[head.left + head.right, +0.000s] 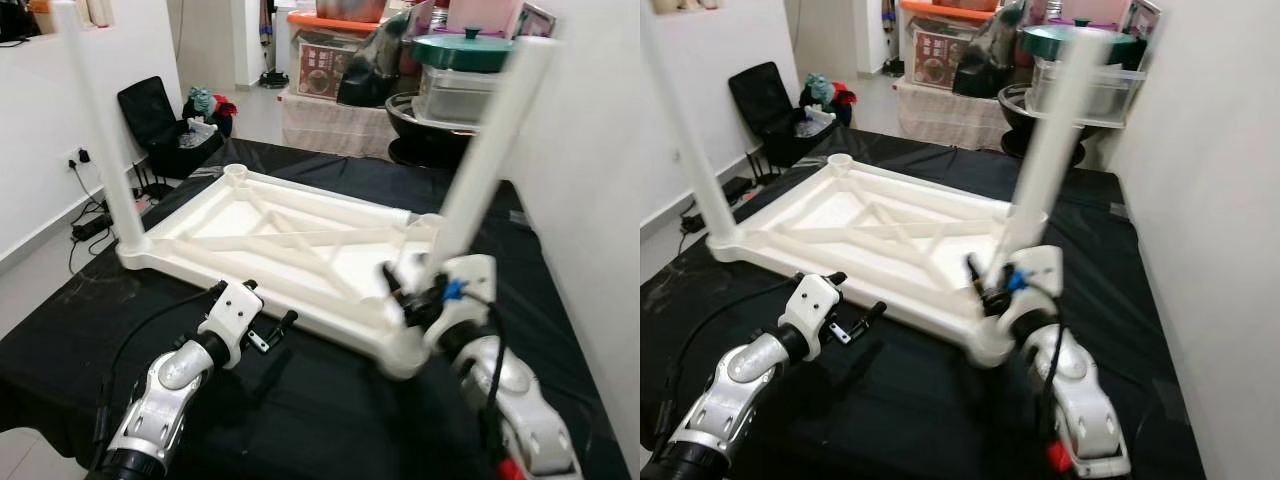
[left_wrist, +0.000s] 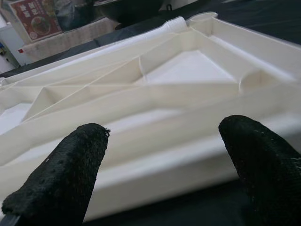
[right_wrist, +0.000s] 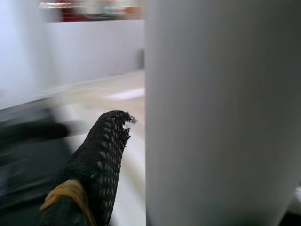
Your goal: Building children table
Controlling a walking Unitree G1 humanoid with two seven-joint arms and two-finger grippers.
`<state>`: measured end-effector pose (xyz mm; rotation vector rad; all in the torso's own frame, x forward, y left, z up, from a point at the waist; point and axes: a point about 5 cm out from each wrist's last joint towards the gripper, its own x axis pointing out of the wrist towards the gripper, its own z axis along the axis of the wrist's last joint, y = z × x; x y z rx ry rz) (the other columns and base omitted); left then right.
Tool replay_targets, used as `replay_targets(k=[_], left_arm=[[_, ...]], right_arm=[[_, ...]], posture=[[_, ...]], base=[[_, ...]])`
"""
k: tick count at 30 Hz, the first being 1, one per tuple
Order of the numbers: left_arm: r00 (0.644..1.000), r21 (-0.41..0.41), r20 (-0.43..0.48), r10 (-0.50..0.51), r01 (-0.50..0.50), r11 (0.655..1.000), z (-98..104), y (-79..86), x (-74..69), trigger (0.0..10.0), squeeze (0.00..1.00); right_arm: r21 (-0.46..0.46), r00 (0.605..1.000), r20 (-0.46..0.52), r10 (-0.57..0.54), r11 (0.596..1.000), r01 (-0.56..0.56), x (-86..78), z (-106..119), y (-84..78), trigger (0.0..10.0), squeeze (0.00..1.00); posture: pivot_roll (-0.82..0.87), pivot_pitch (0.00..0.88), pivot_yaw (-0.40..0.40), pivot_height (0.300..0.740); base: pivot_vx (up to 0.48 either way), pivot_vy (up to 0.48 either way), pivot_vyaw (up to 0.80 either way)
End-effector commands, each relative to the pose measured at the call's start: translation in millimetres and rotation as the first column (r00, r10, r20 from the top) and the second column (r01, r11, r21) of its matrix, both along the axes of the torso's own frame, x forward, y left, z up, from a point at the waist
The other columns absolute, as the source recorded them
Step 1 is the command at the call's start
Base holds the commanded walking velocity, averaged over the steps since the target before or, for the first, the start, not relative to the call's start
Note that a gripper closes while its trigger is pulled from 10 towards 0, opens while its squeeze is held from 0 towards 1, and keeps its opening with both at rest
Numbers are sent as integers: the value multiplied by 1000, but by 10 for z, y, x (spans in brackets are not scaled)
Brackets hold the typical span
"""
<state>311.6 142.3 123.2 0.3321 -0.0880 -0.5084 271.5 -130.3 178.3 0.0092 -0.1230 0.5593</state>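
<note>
Right claw [image 1: 405, 290] around corner leg [image 1: 490, 150], tabletop [image 1: 290, 240] edge.

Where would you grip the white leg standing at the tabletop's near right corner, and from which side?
Low on the white leg, just above its corner socket, coming from the robot's near side as the right gripper does: the shaft is round, tilted, and anchored there.

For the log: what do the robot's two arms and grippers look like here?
Both arms are silver, jointed shells with black cables. The left gripper has a white wrist block and black fingers with a dimpled texture. The right gripper has a white housing with a blue part, a red mark lower on the forearm, and a yellow band on one finger.
</note>
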Motion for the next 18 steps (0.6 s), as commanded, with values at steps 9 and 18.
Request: replay_targets(k=[9, 18], left_arm=[[1000, 0, -19, 1, -1, 1000, -63, -22, -34, 10000, 0], [1000, 1, -19, 0, 0, 1000, -60, -13, -34, 10000, 0]], right_arm=[[-11, 987, 66, 145, 989, -145, -83, 32, 103, 0, 0], [-27, 990, 56, 128, 992, -126, -65, 11, 20, 0, 0]], posture=[[42, 0, -95, 740], [35, 0, -90, 740]], base=[[0, 0, 0], [0, 0, 0]])
